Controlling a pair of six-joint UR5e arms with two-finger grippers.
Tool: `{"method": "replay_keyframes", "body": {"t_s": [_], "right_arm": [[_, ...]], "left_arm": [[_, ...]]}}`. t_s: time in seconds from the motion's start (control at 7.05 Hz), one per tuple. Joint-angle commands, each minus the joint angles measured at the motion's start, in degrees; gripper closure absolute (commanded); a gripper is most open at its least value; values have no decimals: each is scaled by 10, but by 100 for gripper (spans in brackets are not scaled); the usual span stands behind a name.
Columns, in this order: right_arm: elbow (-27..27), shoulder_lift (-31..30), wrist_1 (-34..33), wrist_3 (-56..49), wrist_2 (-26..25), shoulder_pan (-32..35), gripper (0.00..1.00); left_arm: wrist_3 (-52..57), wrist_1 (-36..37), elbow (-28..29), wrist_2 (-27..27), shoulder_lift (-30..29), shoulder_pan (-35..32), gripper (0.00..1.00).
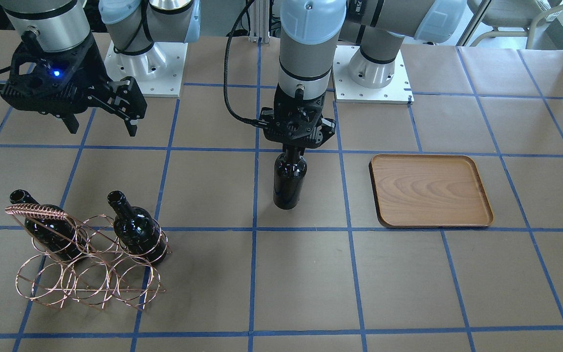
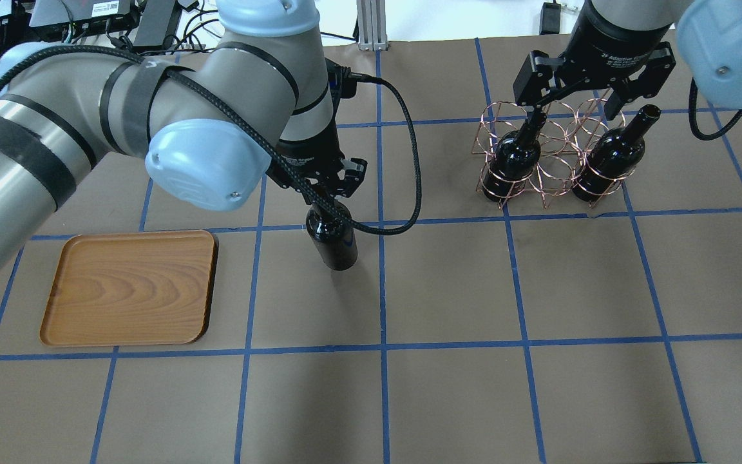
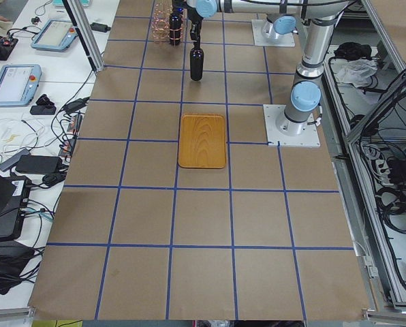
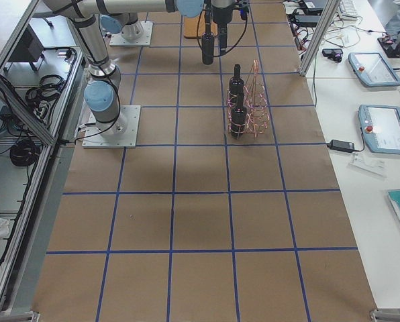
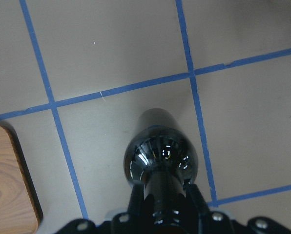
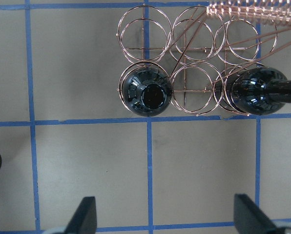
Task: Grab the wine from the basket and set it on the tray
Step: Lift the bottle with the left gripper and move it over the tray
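The left gripper [image 1: 292, 148] pinches the thin neck of the wine bottle [image 1: 289, 181], with its jaws closed tight on the glass. Holding it by the neck lets the fat bottom hang straight down, so the bottle stays upright. The bottle is out of the basket [image 1: 91, 274] and sits over the brown table, between the basket and the tray [image 1: 428, 190]. I cannot tell if its bottom touches the table or hangs just above it.

The tray lies flat, apart from the bottle, with no bottle on it yet. I think the next job is to carry the bottle sideways over the low rim and set it down softly.

The basket has rings to keep bottles from falling over. Two more bottles [image 1: 49, 230] [image 1: 135, 227] stand in the end rings of one row, and the ring between them holds nothing. The other rings hold nothing too.

The right gripper [image 1: 103, 128] waits up high near the basket, with its jaws wide apart and holding nothing.
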Motion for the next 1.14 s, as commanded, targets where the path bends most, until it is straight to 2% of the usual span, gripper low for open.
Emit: {"method": "replay_keyframes", "body": {"t_s": [0.0,0.14,0.43,0.99], "right_arm": [[0,0,0,0,-1,0,0],[1,0,0,0,-1,0,0],[1,0,1,0,-1,0,0],[1,-1,3,0,-1,0,0]], "left_arm": [[56,-96,78,16,8,38,100],[107,-113,93,28,15,75,100],[138,-115,95,51,30,167,100],[388,-125,88,57,39,378,100]]}}
